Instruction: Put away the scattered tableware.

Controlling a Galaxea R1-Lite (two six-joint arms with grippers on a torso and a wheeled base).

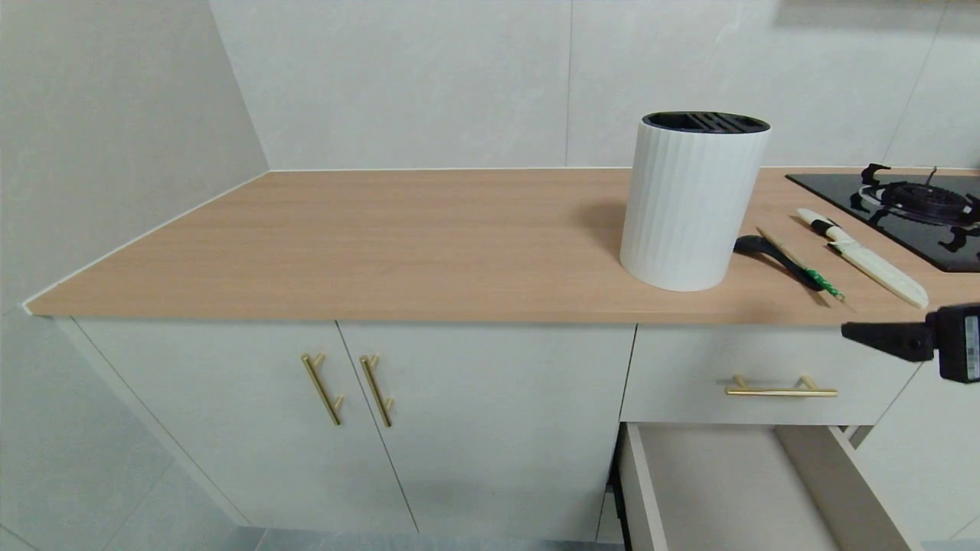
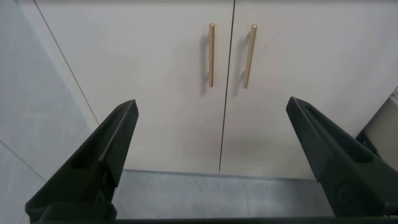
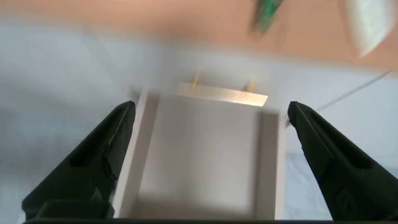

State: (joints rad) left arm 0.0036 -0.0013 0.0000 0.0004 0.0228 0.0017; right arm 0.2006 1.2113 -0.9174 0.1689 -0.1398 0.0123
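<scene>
Our right gripper (image 3: 211, 109) hangs at the right edge of the head view, just below the counter's (image 1: 383, 237) front lip. Its fingers are spread wide and hold nothing. Between them we look down into the open drawer (image 3: 205, 168), which is pulled out beneath a shut drawer with a gold handle (image 1: 781, 391). We judge that the arm sits here because the tableware lies just above it, so a short rise would bring it within reach.

Our left gripper (image 2: 211, 106) is also wide open and empty. It sits low in front of the cabinet doors (image 2: 155, 93) and well apart from the work, which probably keeps it out of the other arm's way.

The tableware lies at the right of the head view:
- A black spoon (image 1: 769, 252) has its bowl close against the foot of the white ribbed holder (image 1: 693, 207).
- Chopsticks (image 1: 825, 285) with green ends lie along the spoon.
- A pale knife (image 1: 865, 260) lies slantwise between the chopsticks and the stove (image 1: 911, 203).

All three lie flat on the counter, so nothing has been put away yet. The holder stands upright with its slotted black top open, and we take it as the likely home for these pieces. The open drawer could serve as well, and we cannot tell which is meant. The chopsticks are thin and lie flat, so they will likely be the hardest to pinch.
</scene>
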